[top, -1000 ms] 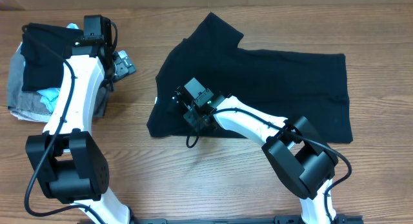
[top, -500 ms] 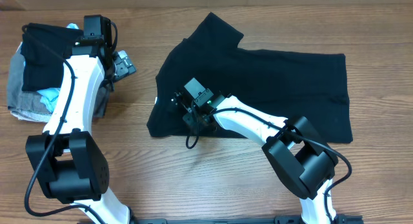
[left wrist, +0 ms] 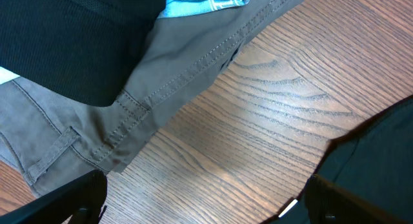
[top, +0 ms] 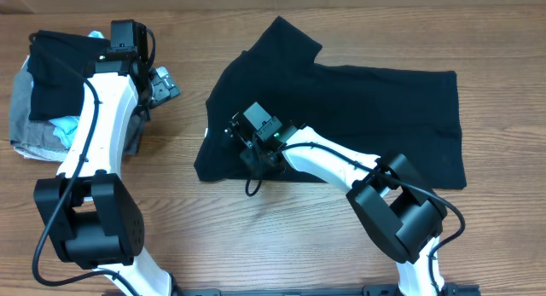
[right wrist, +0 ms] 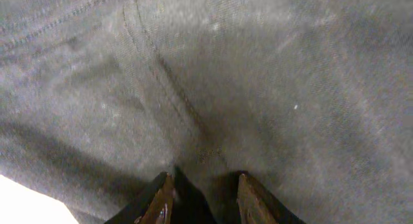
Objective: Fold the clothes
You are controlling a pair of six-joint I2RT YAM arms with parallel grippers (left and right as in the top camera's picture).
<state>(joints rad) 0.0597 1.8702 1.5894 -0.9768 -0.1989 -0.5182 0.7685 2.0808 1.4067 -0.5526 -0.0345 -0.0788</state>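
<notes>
overhead: the black t-shirt (top: 367,117) lies spread mid-table, unchanged from earlier, with the right gripper (top: 246,155) down near its left edge. left wrist: the left gripper (left wrist: 213,204) gapes wide, holding nothing. right wrist: fingers (right wrist: 158,201) slightly parted, tips on the cloth.

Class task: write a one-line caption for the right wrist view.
Right end effector at a crease in the black T-shirt.

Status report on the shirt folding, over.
Left gripper open, beside grey trousers. Right gripper parted, tips on black T-shirt. T-shirt spread on table. Pile of folded clothes also on it.
</notes>
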